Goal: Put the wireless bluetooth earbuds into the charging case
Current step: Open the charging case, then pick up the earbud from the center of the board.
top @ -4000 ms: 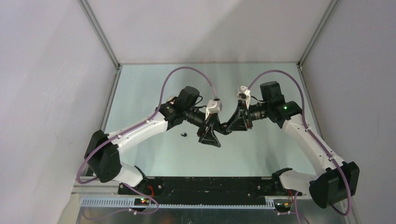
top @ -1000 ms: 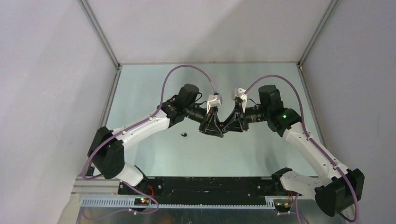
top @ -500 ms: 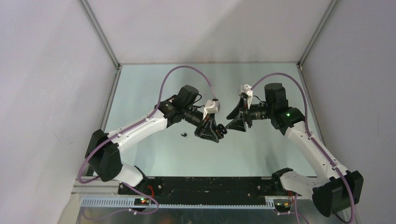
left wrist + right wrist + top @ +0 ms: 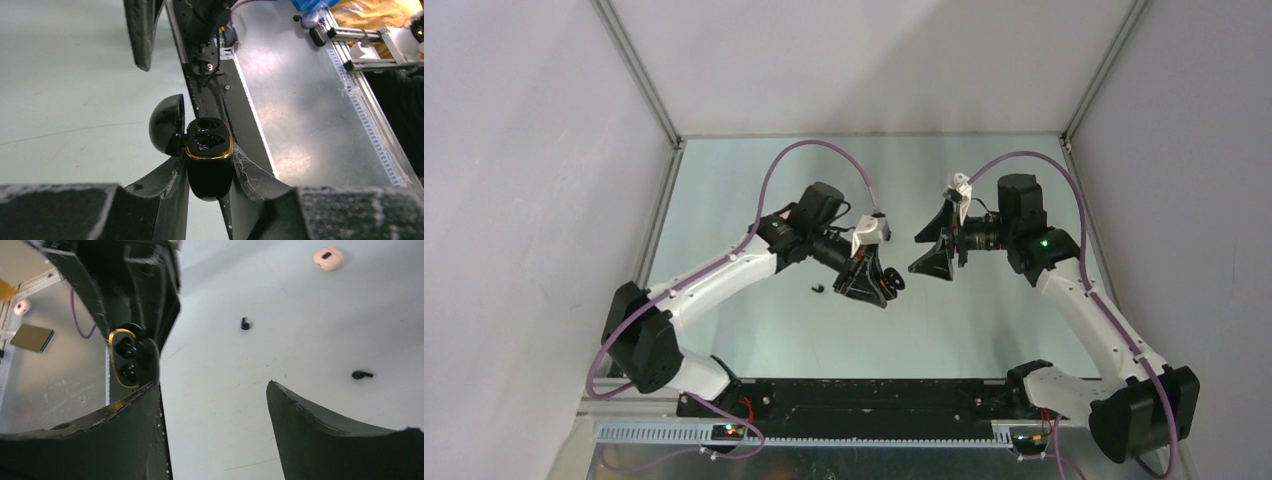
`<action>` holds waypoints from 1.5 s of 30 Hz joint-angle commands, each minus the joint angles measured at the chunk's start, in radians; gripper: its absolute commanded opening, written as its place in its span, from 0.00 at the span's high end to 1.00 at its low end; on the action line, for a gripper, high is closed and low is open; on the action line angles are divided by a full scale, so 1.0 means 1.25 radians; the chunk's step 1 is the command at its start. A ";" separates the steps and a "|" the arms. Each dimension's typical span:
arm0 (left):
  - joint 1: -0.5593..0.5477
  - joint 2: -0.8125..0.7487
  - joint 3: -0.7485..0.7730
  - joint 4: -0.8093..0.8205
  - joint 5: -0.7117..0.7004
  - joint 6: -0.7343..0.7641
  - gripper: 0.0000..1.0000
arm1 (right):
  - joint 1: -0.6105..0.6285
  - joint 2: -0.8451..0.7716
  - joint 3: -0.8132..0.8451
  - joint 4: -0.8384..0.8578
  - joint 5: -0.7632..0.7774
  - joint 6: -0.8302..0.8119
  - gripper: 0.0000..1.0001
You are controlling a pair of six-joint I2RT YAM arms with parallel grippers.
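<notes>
Grey walls (image 4: 544, 200) close in a pale green tabletop (image 4: 744, 180) on its left, far and right edges, and the two arm bases sit along the near edge. Over the middle of the tabletop the left end effector (image 4: 876, 283) is pinched on the charging case (image 4: 209, 170). The case is a glossy black, rounded shell with a thin gold rim around its mouth. It is gripped by its sides between the two fingers (image 4: 155, 195) and held clear of the surface. Its lid (image 4: 166, 125) is swung open to one side. Two dark wells show inside the rim, but whether anything sits in them cannot be told.

The right end effector (image 4: 212, 385) faces the case from close by on the side toward the right edge. Its jaws are spread wide with nothing between them, and it does not touch the case.

One black earbud (image 4: 817, 288), tiny and stemmed, lies on the tabletop near the left end effector, on the side toward the left edge. The right wrist view shows a second black earbud (image 4: 361, 374) lying apart from it. A cream rounded piece (image 4: 328, 257) with a dark slot lies farther off.

A broad band of green surface shows between the arms and the far edge. Narrower strips run along the left and right edges.
</notes>
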 commanded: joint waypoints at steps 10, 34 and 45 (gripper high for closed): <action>0.281 -0.208 -0.049 0.027 0.048 0.034 1.00 | 0.017 0.457 0.416 -0.176 0.411 0.121 0.22; 0.439 -0.315 -0.230 0.155 0.065 -0.015 1.00 | 0.227 0.796 0.649 -0.297 0.758 -0.378 0.38; 0.439 -0.314 -0.230 0.153 0.068 -0.010 1.00 | 0.242 0.841 0.682 -0.365 0.841 -0.609 0.30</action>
